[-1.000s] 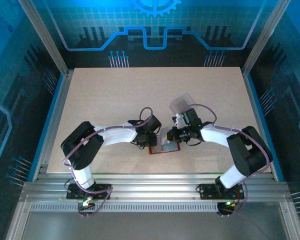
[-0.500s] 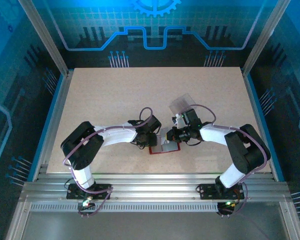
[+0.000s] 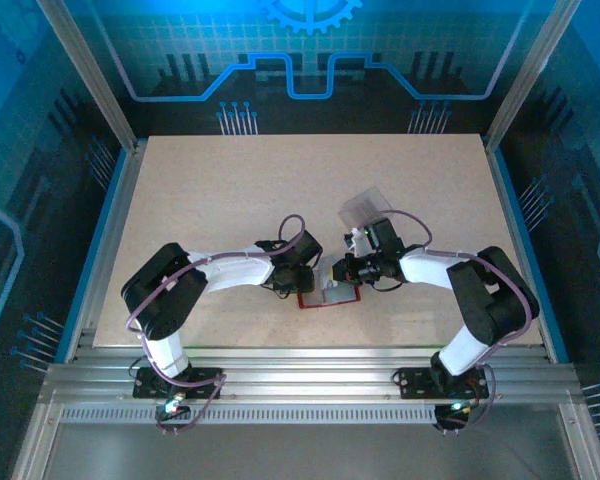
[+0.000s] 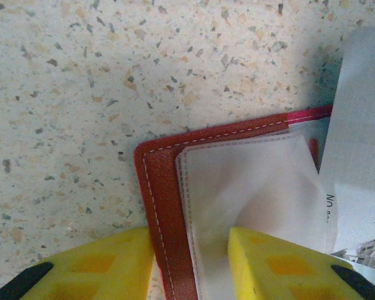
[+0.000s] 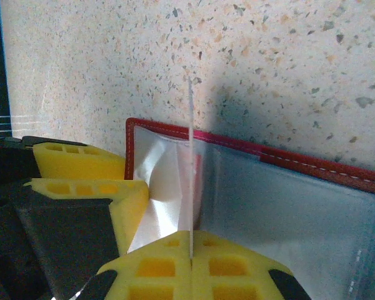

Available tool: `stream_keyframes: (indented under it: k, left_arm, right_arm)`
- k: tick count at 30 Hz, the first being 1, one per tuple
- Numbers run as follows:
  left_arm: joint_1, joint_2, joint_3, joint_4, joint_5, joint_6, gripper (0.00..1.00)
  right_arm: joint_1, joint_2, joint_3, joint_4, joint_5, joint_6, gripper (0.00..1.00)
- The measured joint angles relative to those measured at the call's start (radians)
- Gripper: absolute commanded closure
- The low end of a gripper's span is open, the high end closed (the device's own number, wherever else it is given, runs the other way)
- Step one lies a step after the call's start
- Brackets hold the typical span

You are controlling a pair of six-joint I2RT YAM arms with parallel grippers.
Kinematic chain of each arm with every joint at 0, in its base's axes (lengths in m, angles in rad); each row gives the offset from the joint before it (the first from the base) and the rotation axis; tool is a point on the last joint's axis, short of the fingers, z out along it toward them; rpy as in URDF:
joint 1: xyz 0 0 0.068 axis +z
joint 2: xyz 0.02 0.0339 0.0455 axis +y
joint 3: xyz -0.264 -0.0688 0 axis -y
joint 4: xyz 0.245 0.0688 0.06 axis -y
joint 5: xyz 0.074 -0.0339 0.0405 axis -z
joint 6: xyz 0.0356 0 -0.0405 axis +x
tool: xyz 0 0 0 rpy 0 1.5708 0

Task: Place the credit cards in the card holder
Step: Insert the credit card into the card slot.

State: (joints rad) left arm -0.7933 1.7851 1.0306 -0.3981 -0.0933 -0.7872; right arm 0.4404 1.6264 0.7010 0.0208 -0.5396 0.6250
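Observation:
The dark-red card holder (image 3: 332, 297) lies open on the table near the front edge, its greyish clear pockets up. My left gripper (image 4: 190, 262) is shut on its left edge; the red stitched border (image 4: 162, 187) and a puckered clear pocket (image 4: 250, 181) run between the yellow fingers. My right gripper (image 5: 192, 259) is shut on a pale credit card (image 5: 191, 156), seen edge-on as a thin upright line. Its far edge stands over the card holder (image 5: 325, 167) by the left pocket. That card (image 4: 362, 125) carries printed text. A second see-through card (image 3: 365, 208) lies on the table behind the right gripper (image 3: 342, 272).
The speckled tabletop (image 3: 210, 200) is bounded by a blue rim and metal frame posts (image 3: 90, 80). Both arms meet over the card holder, and the left gripper's fingers (image 5: 94, 194) sit close beside the held card.
The right arm's elbow has shifted slightly to the left. Both grippers stay at the card holder with the same grips.

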Motion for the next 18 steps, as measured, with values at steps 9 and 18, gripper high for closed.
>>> stream_keyframes:
  k: [9,18]
  left_arm:
    - [0.0,0.0,-0.003,0.003,0.0,0.0,0.62]
    - [0.0,-0.002,-0.006,0.008,0.0,0.0,0.62]
  right_arm:
    - [-0.003,0.0,-0.029,0.011,-0.031,0.024,1.0]
    - [-0.004,0.0,-0.032,0.014,-0.05,0.06,1.0]
